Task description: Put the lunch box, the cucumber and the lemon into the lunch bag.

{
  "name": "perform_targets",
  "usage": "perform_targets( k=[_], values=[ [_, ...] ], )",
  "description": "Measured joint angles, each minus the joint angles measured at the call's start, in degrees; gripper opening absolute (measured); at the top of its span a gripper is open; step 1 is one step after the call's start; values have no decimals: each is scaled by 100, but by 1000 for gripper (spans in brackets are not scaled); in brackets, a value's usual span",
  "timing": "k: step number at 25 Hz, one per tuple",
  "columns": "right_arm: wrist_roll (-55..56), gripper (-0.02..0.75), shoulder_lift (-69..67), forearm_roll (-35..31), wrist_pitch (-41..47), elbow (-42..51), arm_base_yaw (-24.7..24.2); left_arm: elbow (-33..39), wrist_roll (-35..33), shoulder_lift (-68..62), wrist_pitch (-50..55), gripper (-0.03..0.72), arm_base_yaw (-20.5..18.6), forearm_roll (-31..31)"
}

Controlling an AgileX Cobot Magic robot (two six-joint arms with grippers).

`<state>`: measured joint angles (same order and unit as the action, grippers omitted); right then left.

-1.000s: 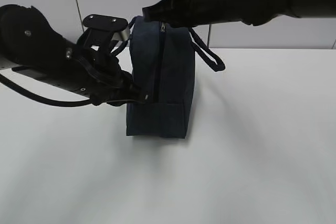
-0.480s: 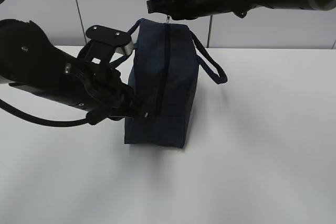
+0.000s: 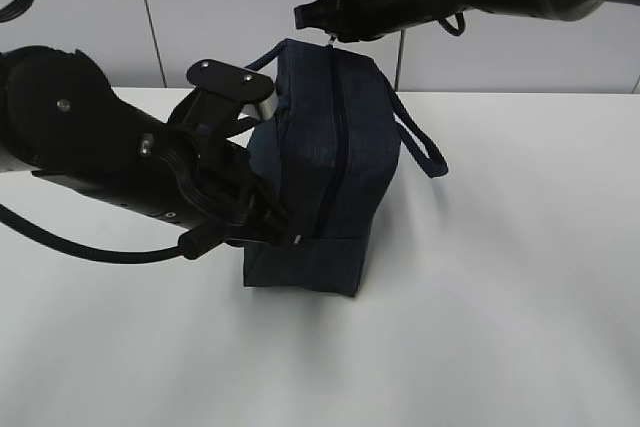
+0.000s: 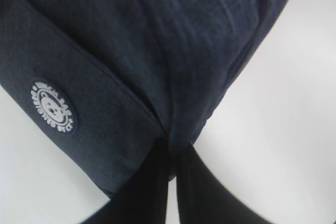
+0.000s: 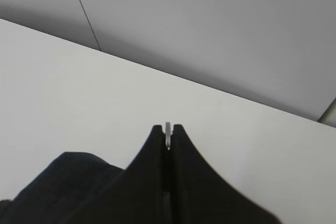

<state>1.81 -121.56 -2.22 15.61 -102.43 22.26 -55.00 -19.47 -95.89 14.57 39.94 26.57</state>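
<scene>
Right gripper (image 3: 318,24) pinches the zipper pull (image 5: 167,128) atop the upright lunch bag (image 3: 325,162); left gripper (image 3: 285,232) clamps its lower corner, zipper running straight down between them.

The exterior view looks across the table (image 3: 520,277) from the front at a slight downward slant, facing the back wall (image 3: 200,7), with both arms in frame. The left wrist view sits very close behind the left gripper (image 4: 172,150), facing the side of the lunch bag (image 4: 157,40). The right wrist view looks forward past the right gripper (image 5: 168,136) toward table and wall. The bag appears in both the exterior and left wrist views.
</scene>
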Motion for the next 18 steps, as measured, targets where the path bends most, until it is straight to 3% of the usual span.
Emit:
perform_targets(
  k=[10, 13, 18],
  values=[
    [0, 0, -237, -4, 359, -261, -10, 0, -10, 49, 282, 13, 0, 496],
    [0, 0, -227, -4, 469, -261, -22, 0, -10, 246, 467, 107, 0, 690],
    [0, 0, -219, -4, 604, -272, -22, -63, 126, 715, 718, 331, -12, 827]
  ],
)
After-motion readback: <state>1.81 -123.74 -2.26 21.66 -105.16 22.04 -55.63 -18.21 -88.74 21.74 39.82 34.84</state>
